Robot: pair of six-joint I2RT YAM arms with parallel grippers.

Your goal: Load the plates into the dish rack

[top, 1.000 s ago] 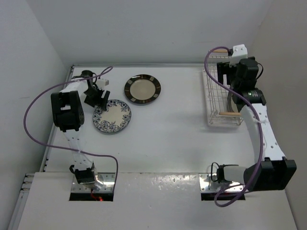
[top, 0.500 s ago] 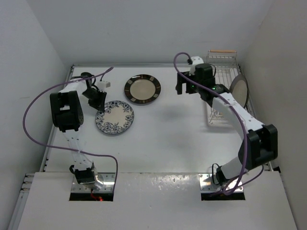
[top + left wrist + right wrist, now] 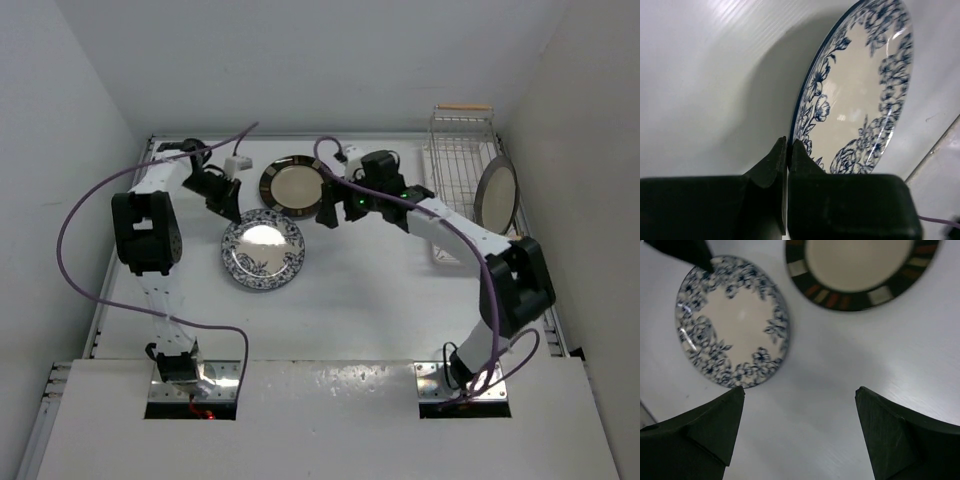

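White table, white walls. The left gripper is clenched on the rim of the floral plate, left of centre. The right gripper, fingers spread, hangs empty beside the striped plate near the far edge. The third plate stands in the rack, far right corner.

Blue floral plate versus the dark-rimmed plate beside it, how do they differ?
The blue floral plate is white with blue flowers; the dark-rimmed plate is cream with a brown rim carrying pale blocks. The left end effector pinches the floral plate's rim; nothing touches the dark-rimmed plate. The floral plate looks tilted off the table; the dark-rimmed plate lies flat. Both are round and outside the dish rack.
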